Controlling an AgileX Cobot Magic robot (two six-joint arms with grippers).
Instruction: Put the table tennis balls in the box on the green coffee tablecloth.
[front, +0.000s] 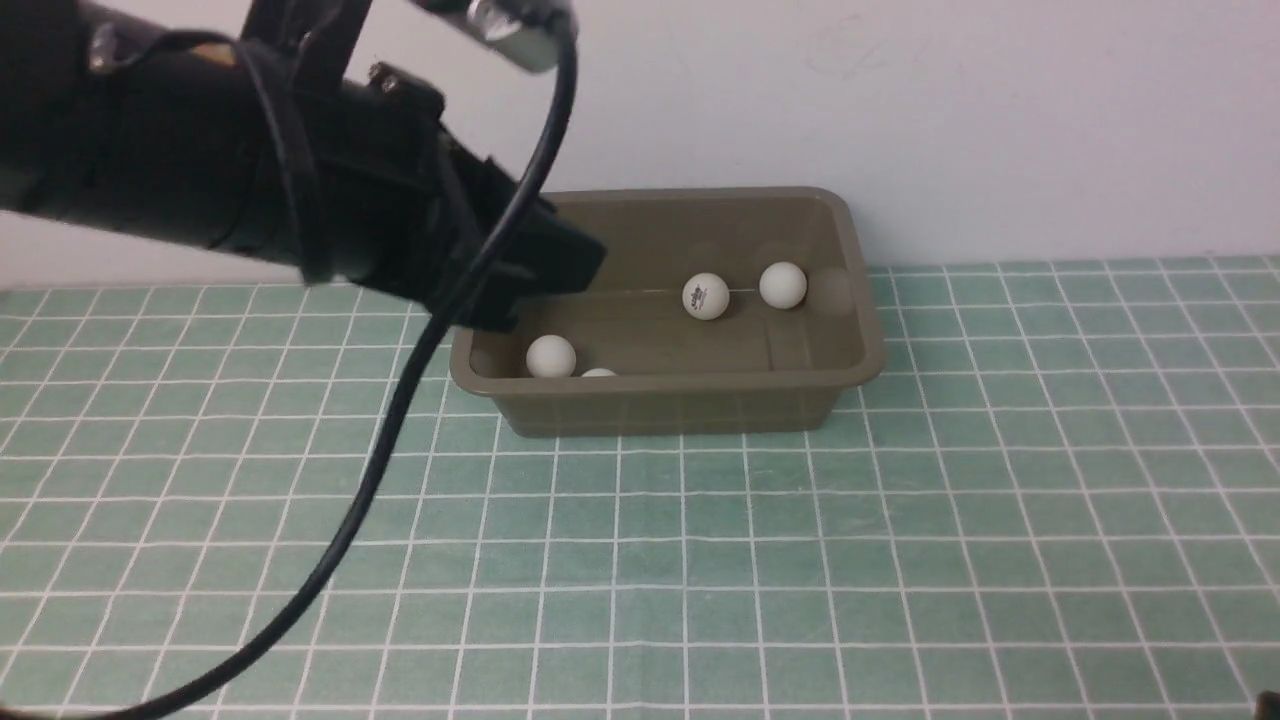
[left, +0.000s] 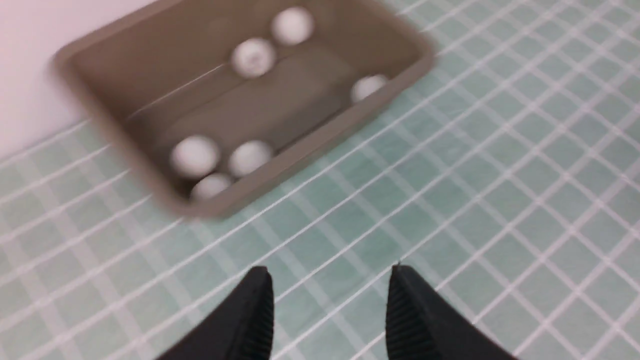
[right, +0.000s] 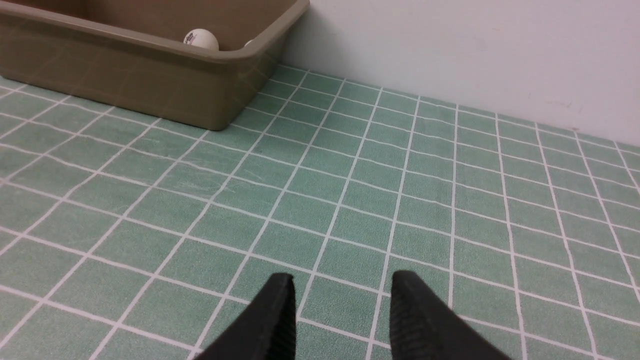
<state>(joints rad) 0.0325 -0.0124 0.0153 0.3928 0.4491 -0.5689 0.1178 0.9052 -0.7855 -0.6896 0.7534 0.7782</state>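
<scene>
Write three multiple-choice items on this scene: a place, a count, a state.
1. Where do the table tennis balls lie? A in the box; B beside it; C in a gripper.
2. How many balls does the left wrist view show? A three; B four; C six.
3. The left gripper is: A shut on a ball; B open, empty; C shut on the box rim.
Key: A, all lie within the box walls; C, six white spheres show there; B, fingers apart, nothing between.
</scene>
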